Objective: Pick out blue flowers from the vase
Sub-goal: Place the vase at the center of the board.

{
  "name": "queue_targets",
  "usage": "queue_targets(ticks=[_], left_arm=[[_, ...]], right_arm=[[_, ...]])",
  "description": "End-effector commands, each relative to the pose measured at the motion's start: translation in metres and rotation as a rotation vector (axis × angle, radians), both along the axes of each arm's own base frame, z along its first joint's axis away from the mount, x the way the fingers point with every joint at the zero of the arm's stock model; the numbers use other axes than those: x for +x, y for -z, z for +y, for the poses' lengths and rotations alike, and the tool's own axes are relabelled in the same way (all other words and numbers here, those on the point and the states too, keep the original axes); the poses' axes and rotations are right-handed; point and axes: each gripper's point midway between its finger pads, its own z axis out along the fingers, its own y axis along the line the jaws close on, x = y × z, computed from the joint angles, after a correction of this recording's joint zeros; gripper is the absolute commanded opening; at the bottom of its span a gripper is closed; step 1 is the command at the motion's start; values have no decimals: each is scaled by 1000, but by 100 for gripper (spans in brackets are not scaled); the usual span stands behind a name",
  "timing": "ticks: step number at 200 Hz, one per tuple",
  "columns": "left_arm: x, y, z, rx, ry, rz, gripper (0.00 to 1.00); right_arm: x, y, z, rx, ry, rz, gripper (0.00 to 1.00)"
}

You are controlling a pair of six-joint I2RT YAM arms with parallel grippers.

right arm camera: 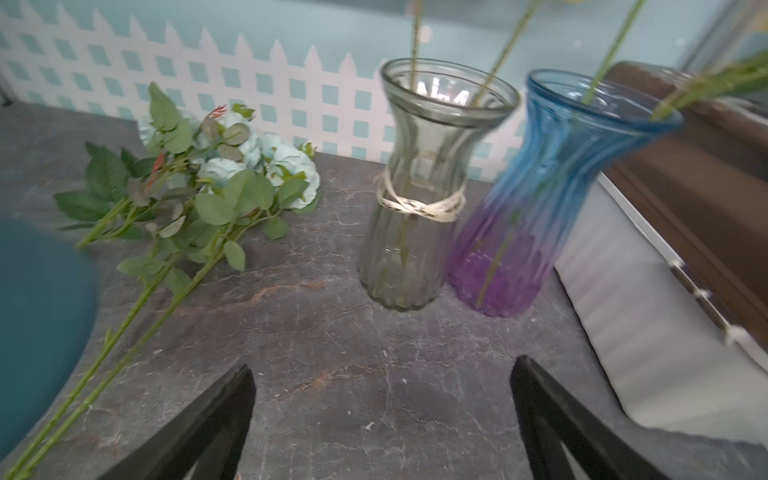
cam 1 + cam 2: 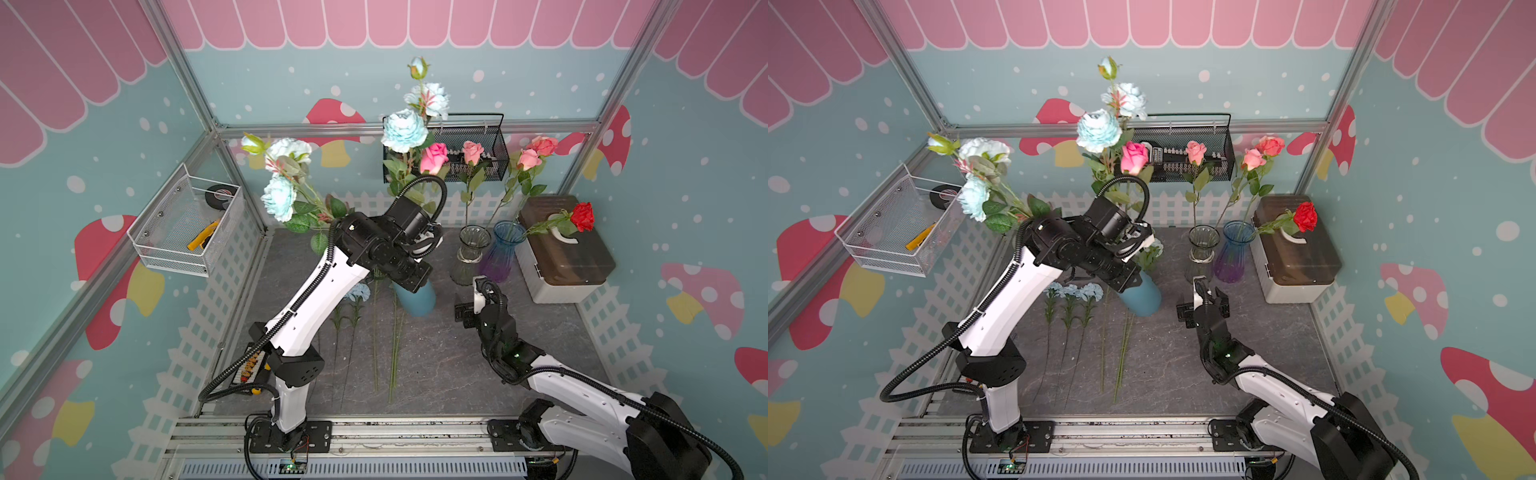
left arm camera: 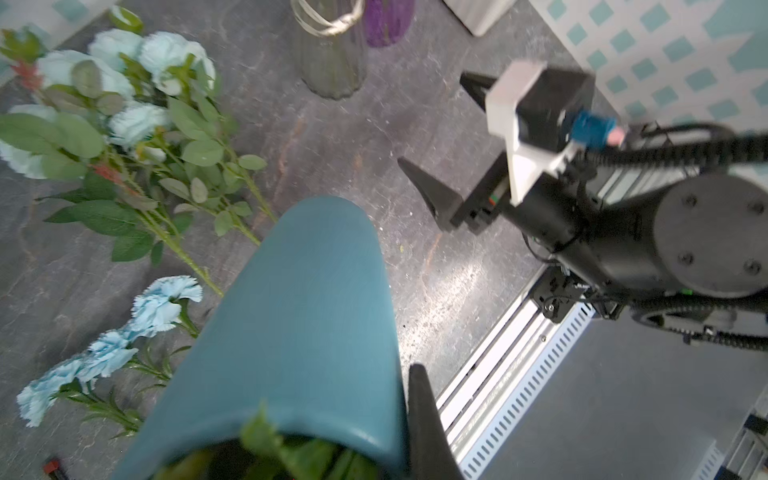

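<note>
The teal vase (image 2: 415,300) (image 3: 299,311) hangs tilted above the table under my left gripper (image 2: 411,282), which is shut on its rim. One finger (image 3: 424,415) lies against the outer wall and the other is hidden. Two tall blue flowers (image 2: 405,129) (image 2: 278,197) and a pink rose (image 2: 434,158) rise from behind the arm. More blue flowers lie on the table: peony sprays (image 1: 232,166) (image 3: 124,104) and carnations (image 2: 1075,291) (image 3: 158,307). My right gripper (image 1: 382,365) (image 2: 1202,305) hangs open and empty, right of the vase.
A clear glass vase (image 2: 471,253) and a blue-purple vase (image 2: 498,257) hold pink roses at the back right. Beside them a white box with a brown lid (image 2: 565,253) stands under a red rose (image 2: 582,216) that leans out of the blue-purple vase. Wire baskets hang on the left wall (image 2: 187,224) and back wall (image 2: 469,149).
</note>
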Motion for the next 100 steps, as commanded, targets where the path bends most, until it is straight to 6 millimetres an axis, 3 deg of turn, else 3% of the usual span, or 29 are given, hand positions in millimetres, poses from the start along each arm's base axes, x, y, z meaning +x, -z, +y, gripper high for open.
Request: queue_targets(ticks=[1, 52, 100], left_arm=[[-16, -29, -13, -65, 47, -104, 0], [-50, 7, -49, 12, 161, -37, 0], [-56, 29, -60, 88, 164, -61, 0]], right_arm=[[-2, -4, -17, 133, 53, -37, 98], [-5, -1, -32, 184, 90, -48, 99], [-9, -1, -38, 208, 100, -67, 98]])
